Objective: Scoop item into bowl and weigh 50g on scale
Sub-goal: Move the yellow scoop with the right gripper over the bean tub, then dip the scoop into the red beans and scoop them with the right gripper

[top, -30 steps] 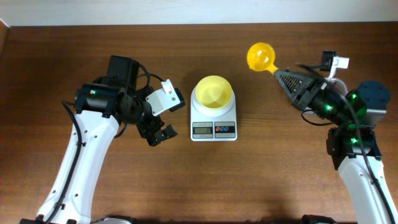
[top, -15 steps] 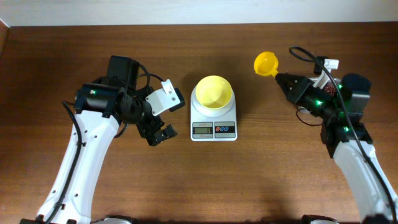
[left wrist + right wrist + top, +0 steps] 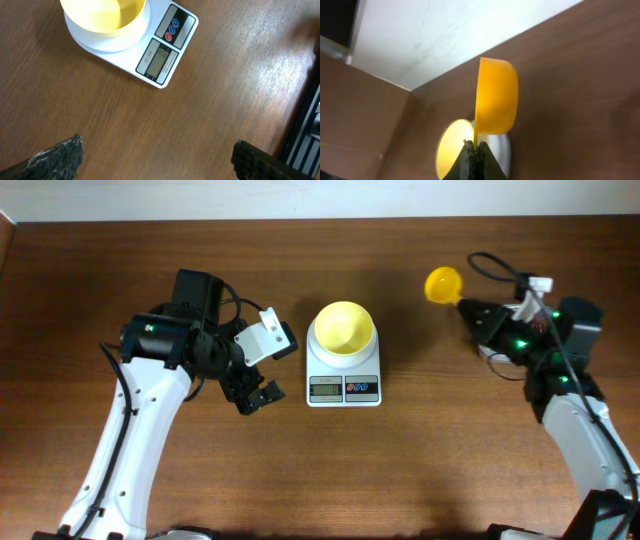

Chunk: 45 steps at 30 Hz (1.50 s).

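At worktop's (image 3: 450,470) right, R end effector (image 3: 466,306) grips empty-looking scoop (image 3: 443,284); L end effector (image 3: 255,398) released. Scooping step; next needs beans, some in view.

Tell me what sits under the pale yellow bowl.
The bowl stands on the white scale. The scale's display and buttons show in front; the platform's middle beneath the bowl is covered.

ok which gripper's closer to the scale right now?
Left. The left gripper hangs open just left of the scale; the right gripper, shut on the yellow scoop, sits much farther off to its right.
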### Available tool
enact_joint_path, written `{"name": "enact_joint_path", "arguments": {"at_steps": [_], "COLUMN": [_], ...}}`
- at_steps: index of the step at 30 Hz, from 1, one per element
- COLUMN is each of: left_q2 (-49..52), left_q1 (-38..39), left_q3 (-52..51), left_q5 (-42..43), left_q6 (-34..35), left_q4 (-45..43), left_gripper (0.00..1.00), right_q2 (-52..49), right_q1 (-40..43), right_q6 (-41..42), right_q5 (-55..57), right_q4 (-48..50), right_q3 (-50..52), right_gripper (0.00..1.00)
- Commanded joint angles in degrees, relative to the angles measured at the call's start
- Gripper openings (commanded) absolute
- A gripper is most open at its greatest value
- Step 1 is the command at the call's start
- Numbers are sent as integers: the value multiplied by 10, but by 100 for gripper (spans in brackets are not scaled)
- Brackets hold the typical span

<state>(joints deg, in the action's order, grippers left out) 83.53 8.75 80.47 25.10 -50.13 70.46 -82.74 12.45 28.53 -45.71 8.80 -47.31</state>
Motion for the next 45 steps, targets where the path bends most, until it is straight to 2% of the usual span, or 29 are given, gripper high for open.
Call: {"name": "enact_joint_path", "arguments": {"at_steps": [1,3,8,10,14,17,18,22,31,35,41,45], "left_q2": [1,1,1,1,1,1,1,1,1,1,1,1], "left_q1": [-3,-3,-3,-3,-3,-3,-3,-3,-3,-3,-3,-3], "left_q3": [-4,-4,-4,-4,-4,-4,-4,-4,-4,-4,-4,-4], "left_q5": [6,6,6,6,6,6,6,6,6,6,6,6], "left_q6": [-9,-9,-9,-9,-9,-9,-9,-9,-9,-9,-9,-9], "left_q4": [-1,-1,-1,-1,-1,-1,-1,-1,-1,-1,-1,-1], "left_gripper": [99,99,99,99,99,99,99,99,99,99,99,99], "right_q2": [1,1,4,4,-4,-17,-24,-71,-171,-190,-190,-190], "right_q1": [31,31,31,31,31,31,31,30,30,30,30,30], "right_q6": [-117,-175,-329,-358,-358,-358,-359,-419,-418,-418,-418,-416], "right_q5": [57,84,182,224,343,491,500,495,494,490,386,382], "right_q4": [-70,-160,-492,-556,-571,-571,-572,-578,-552,-549,-554,-562], "right_q3": [-28,-59,-270,-316,-307,-305,-305,-305,-305,-305,-305,-305], "right_gripper": [4,4,4,4,4,4,4,4,4,4,4,4]}}
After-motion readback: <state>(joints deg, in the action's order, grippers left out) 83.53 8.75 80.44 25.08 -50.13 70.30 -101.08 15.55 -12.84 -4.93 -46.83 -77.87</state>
